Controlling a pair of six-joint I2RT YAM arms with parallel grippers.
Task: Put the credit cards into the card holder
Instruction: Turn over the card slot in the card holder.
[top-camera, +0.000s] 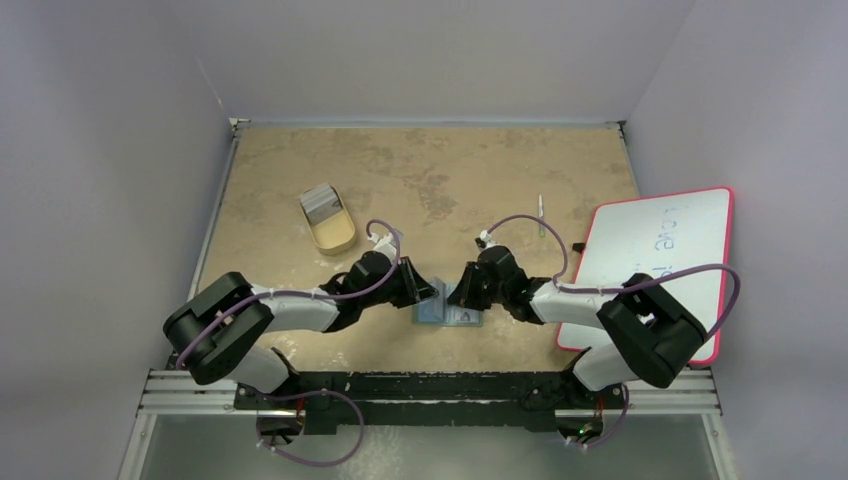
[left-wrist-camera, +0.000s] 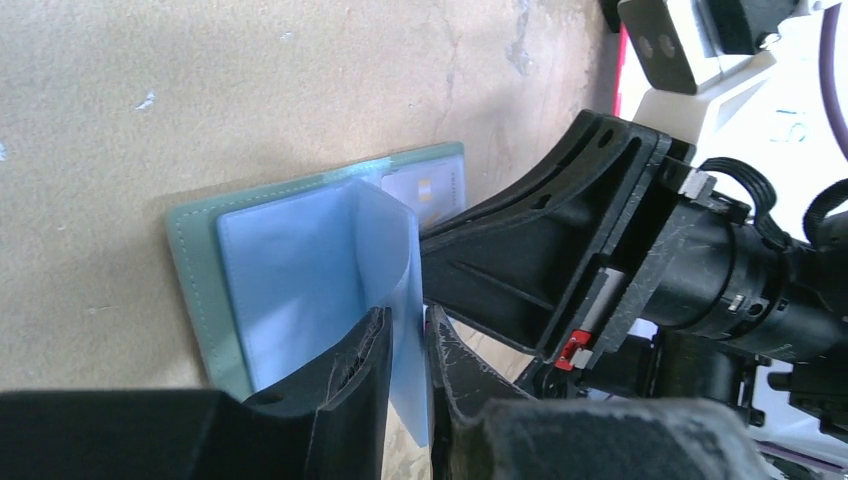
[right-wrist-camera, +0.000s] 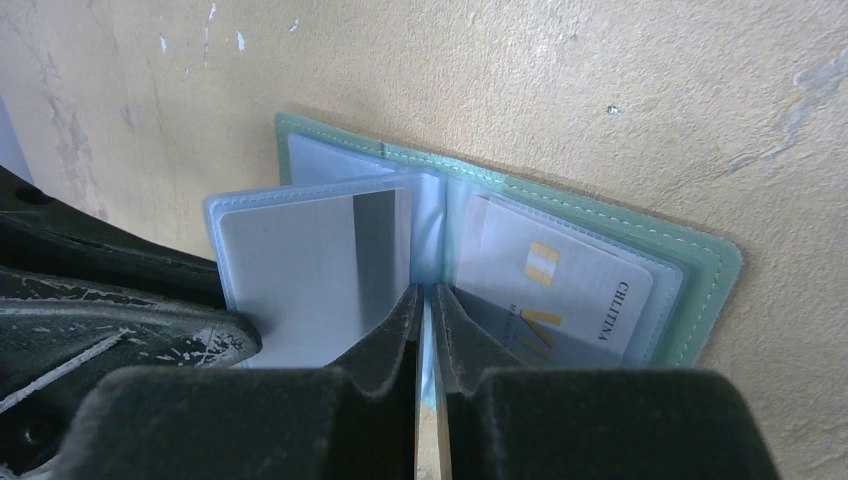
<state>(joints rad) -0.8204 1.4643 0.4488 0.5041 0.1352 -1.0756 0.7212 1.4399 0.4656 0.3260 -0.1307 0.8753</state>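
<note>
The card holder (top-camera: 450, 314) lies open on the table between both grippers; its grey-green edge shows in the left wrist view (left-wrist-camera: 190, 250) and in the right wrist view (right-wrist-camera: 715, 280). My left gripper (left-wrist-camera: 408, 345) is shut on an upright bluish clear pocket leaf (left-wrist-camera: 385, 250). My right gripper (right-wrist-camera: 424, 305) is shut on nothing, its tips pressing the card holder down near the fold. A silver card with a dark stripe (right-wrist-camera: 300, 270) sits in the raised leaf. A white card marked CHLITINA (right-wrist-camera: 570, 285) sits in the right-hand pocket. More cards (top-camera: 320, 201) lie in the tan tray.
The tan oval tray (top-camera: 335, 236) stands at the back left. The pink-edged whiteboard (top-camera: 660, 250) lies on the right, partly under my right arm. A thin pen (top-camera: 541, 215) lies behind the right gripper. The two grippers (top-camera: 425, 292) (top-camera: 464, 292) nearly touch.
</note>
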